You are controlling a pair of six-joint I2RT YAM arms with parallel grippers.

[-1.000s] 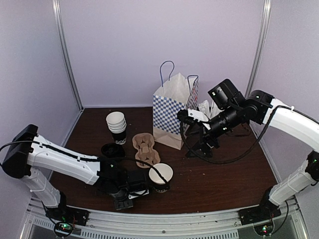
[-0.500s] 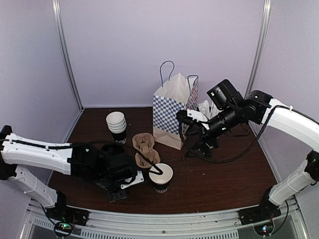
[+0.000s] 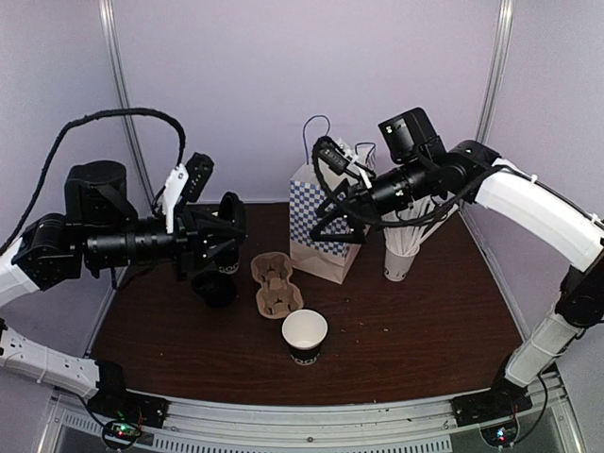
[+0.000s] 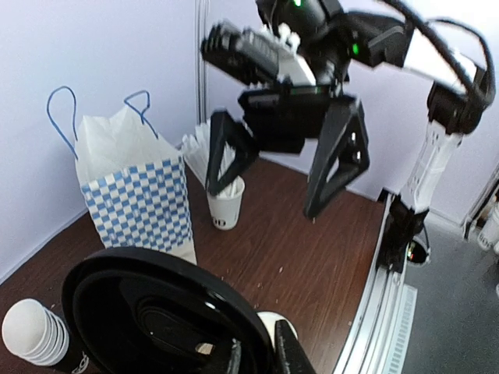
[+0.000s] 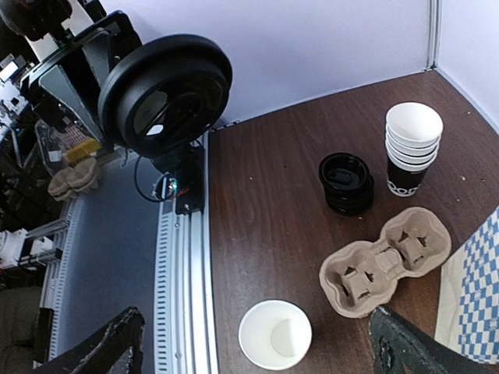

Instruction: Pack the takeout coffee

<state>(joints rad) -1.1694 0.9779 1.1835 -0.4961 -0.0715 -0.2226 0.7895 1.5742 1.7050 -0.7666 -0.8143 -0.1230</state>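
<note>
The takeout coffee cup (image 3: pixel 304 335), small and black with a white inside, stands lidless near the table's front; it also shows from above in the right wrist view (image 5: pixel 274 335). My left gripper (image 4: pixel 261 354) is raised well above the table's left side, shut on the rim of a black plastic lid (image 4: pixel 156 312); the same lid (image 5: pixel 165 95) shows in the right wrist view. My right gripper (image 3: pixel 338 231) hangs open and empty in front of the checkered bag (image 3: pixel 316 222), high above the cup.
A stack of black lids (image 3: pixel 215 286) and a brown pulp cup carrier (image 3: pixel 276 283) lie left of centre. A stack of lidless cups (image 5: pixel 412 148) stands behind them. A white cup with white sticks (image 3: pixel 401 260) is right of the bag.
My left arm has risen from the table beside the cup to high on the left, carrying a lid. The right arm has lifted and swung left, over the bag's front.
</note>
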